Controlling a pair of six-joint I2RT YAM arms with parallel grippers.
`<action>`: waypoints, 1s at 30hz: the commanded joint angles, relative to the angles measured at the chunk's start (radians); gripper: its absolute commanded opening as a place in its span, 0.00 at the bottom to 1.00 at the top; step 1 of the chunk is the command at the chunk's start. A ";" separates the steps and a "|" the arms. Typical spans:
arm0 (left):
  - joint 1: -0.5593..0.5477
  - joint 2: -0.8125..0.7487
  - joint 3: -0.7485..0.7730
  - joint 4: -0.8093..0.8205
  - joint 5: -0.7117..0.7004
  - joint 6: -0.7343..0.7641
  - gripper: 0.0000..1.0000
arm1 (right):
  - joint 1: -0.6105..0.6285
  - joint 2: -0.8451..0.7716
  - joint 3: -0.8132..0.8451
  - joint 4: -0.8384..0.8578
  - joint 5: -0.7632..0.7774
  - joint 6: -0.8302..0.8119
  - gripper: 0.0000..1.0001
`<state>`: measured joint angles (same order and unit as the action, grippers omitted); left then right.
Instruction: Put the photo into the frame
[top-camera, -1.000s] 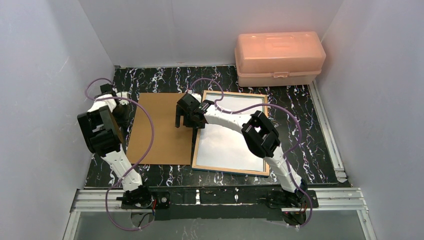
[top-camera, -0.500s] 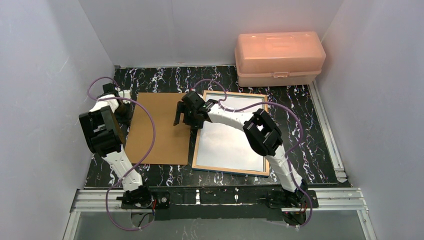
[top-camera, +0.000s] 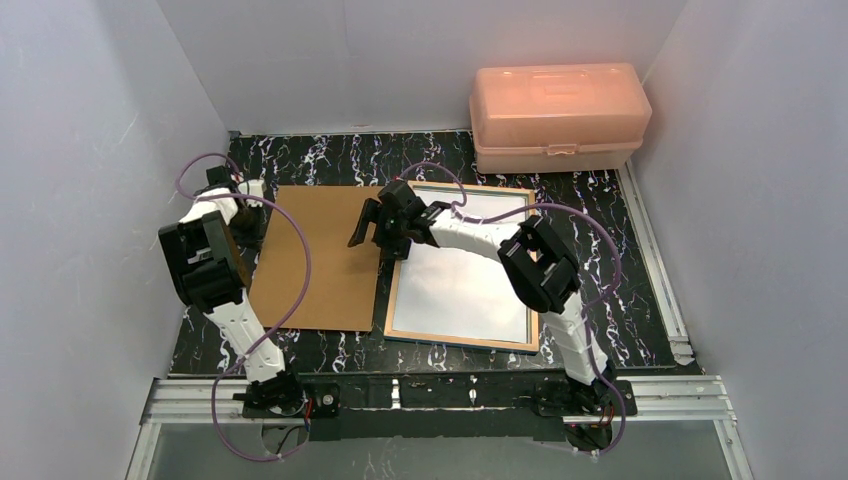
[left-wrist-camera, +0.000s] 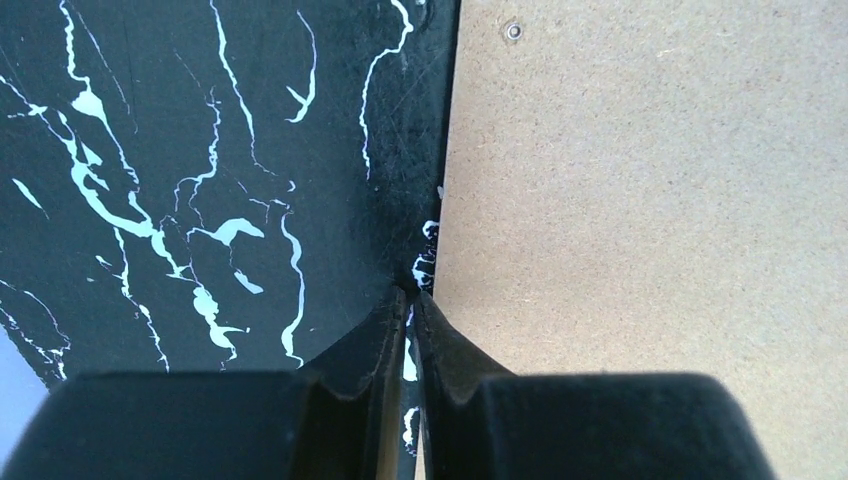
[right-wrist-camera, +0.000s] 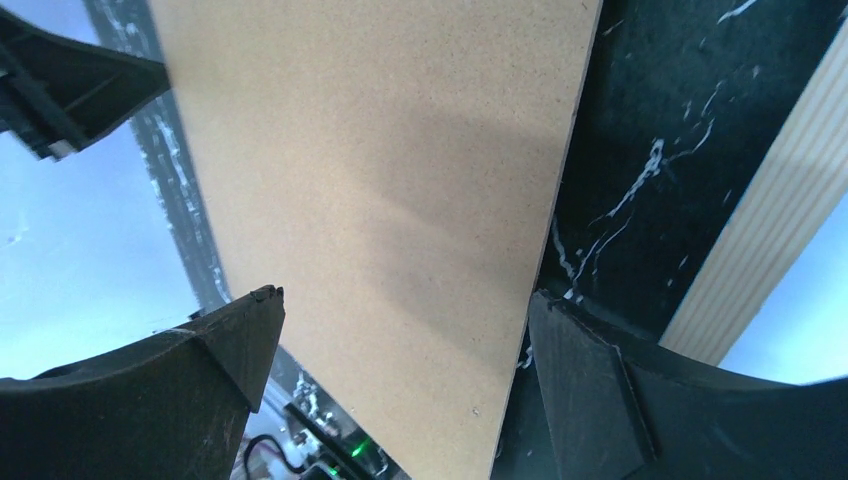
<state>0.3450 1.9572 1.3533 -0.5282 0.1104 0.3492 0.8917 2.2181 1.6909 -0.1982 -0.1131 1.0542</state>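
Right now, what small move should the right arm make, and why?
Probably lower the right gripper to the backing board at its edge beside the frame: those jaws hang wide open there, while the left gripper, jaws nearly shut, sits at the opposite edge.

Black marble-patterned tabletop (top-camera: 330, 160) (white veins) enclosed by plain white walls (top-camera: 400, 60).

L arm (top-camera: 205, 265) is folded up tight on its own side, elbow high, wrist tipped down. L gripper (left-wrist-camera: 410, 294) points straight down, jaws pinched nearly together, just a sliver btwn the tips. R arm (top-camera: 480, 235) reaches fwd and across to the left, R gripper (right-wrist-camera: 400, 330) angled down w/ jaws spread wide.
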 joint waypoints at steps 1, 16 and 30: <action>-0.068 0.031 -0.045 -0.122 0.133 -0.003 0.07 | 0.030 -0.150 -0.028 0.258 -0.093 0.075 0.99; -0.216 0.001 -0.060 -0.195 0.182 0.014 0.03 | -0.017 -0.364 -0.291 0.346 -0.051 0.134 0.99; -0.320 0.017 -0.057 -0.227 0.209 -0.001 0.02 | -0.101 -0.582 -0.640 0.406 -0.014 0.148 0.99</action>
<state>0.0803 1.9434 1.3415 -0.6235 0.1413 0.3923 0.8055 1.7058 1.0920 0.0505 -0.1078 1.1690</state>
